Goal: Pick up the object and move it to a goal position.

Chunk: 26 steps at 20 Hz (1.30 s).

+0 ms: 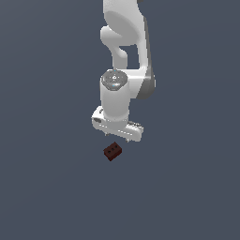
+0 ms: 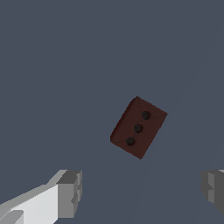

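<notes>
The object (image 1: 112, 151) is a tiny dark reddish-brown block lying on the flat grey floor, just below the white arm's hand in the exterior view. In the wrist view the block (image 2: 138, 127) lies tilted and shows a row of three small dark holes on its upper face. My gripper (image 1: 118, 137) hangs over it, apart from it. In the wrist view my gripper (image 2: 142, 192) is open and empty, with one grey fingertip (image 2: 70, 192) and the other at the frame's edge. The block lies outside the gap between them.
A plain grey floor (image 1: 187, 187) fills both views. The white arm (image 1: 124, 42) rises from the hand to the exterior view's top edge. No goal marker shows.
</notes>
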Available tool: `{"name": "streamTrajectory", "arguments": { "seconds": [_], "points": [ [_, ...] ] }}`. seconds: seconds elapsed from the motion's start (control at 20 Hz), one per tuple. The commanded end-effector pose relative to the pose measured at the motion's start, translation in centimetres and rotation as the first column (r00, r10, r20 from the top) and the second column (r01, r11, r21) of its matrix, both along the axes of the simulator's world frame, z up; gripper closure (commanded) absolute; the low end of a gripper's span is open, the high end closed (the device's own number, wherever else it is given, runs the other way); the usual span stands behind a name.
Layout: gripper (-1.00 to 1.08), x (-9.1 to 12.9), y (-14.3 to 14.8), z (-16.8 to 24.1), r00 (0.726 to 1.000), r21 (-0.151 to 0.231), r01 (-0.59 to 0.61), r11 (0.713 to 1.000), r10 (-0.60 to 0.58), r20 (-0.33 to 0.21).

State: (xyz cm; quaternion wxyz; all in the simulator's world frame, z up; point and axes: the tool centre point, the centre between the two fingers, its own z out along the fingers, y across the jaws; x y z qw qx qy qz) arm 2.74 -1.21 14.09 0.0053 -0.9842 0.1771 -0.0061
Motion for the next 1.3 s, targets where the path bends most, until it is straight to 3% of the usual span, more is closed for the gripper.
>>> {"name": "streamTrajectory", "arguments": {
  "seconds": [0.0, 0.25, 0.65, 0.95, 1.25],
  "points": [
    [-0.92, 0.3, -0.3, -0.9, 0.997, 0.001, 0.077, 0.997, -0.077, -0.003],
    [-0.92, 0.8, -1.0, -2.7, 0.974, 0.001, 0.226, 0.974, -0.226, -0.008],
    [-0.92, 1.4, -1.9, -5.0, 0.912, -0.004, 0.411, 0.912, -0.411, -0.013],
    [-0.92, 1.7, -2.3, -6.1, 0.875, -0.007, 0.484, 0.875, -0.484, -0.014],
    [-0.92, 1.7, -2.4, -6.4, 0.861, -0.008, 0.508, 0.861, -0.508, -0.014]
  ]
}}
